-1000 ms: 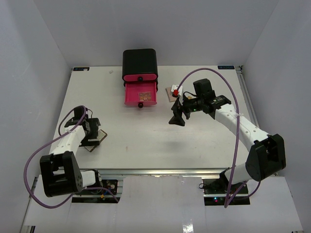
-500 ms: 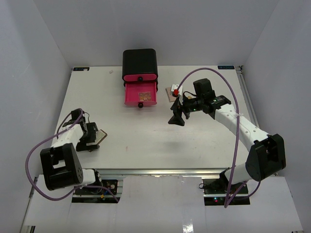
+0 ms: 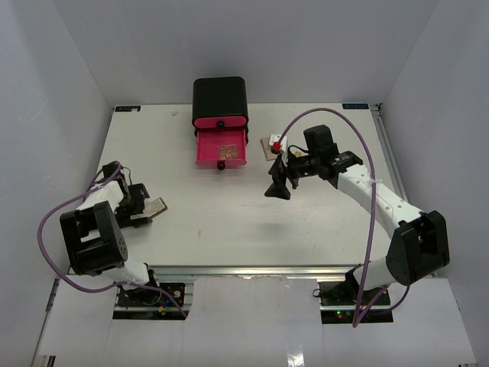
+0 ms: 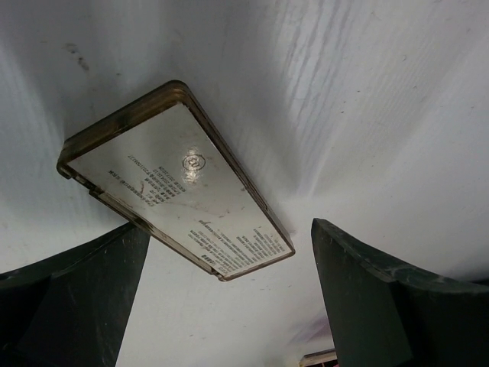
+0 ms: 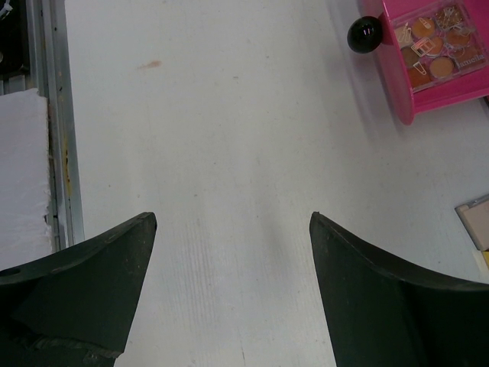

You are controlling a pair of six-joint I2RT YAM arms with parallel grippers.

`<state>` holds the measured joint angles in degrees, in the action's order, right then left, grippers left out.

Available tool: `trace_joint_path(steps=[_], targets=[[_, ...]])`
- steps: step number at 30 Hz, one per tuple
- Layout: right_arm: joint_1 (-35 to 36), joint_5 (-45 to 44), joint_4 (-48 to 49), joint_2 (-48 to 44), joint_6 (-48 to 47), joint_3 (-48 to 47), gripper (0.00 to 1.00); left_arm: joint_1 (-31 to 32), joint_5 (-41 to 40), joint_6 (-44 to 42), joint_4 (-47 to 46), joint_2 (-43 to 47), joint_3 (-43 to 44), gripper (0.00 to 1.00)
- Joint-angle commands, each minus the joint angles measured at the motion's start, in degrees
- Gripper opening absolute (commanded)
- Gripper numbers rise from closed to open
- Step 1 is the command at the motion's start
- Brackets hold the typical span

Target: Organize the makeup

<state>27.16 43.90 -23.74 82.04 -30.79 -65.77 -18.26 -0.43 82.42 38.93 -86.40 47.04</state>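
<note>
A flat tan compact lies label side up on the white table, just ahead of my left gripper. That gripper is open, and only the compact's near corner reaches between the fingertips, without touching them. In the top view the compact rests at the left side next to the left gripper. My right gripper hovers open over bare table, with nothing between its fingers. The square eyeshadow palette lies in the open pink drawer.
The black box with pink drawers stands at the back centre, its lower drawer pulled out with a black knob. Small items sit right of the drawer. A metal rail marks the table edge.
My left arm has folded back toward the table's left edge, and the compact has shifted slightly away from the near edge. The right arm has not moved.
</note>
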Motion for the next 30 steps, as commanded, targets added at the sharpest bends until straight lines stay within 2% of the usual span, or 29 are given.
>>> trace_joint_path(steps=[1,8,15,18,24,30], targets=[[0.0,1.1,1.6,-1.1,-0.2,0.2,0.88,-1.1,-3.0,-0.4,-1.2,-5.0,1.4,0.98],[0.0,1.2,1.6,-1.2,-0.3,0.3,0.88,-1.3,-2.7,-2.5,-0.6,-10.8,5.0,0.95],[0.0,1.4,1.6,-1.4,-0.3,0.3,0.88,-1.4,-2.3,-3.5,-1.6,-11.6,5.7,0.87],[0.0,1.5,1.6,-1.5,-0.3,0.3,0.88,-1.3,-1.1,-4.2,-3.0,-12.0,5.1,0.78],[0.0,1.6,1.6,-1.9,-0.3,0.3,0.88,-1.3,0.5,-4.9,-5.4,-11.8,3.7,0.67],[0.0,1.7,1.6,-2.1,-0.3,0.3,0.88,-1.3,6.0,-6.3,-8.5,-10.6,2.9,0.43]])
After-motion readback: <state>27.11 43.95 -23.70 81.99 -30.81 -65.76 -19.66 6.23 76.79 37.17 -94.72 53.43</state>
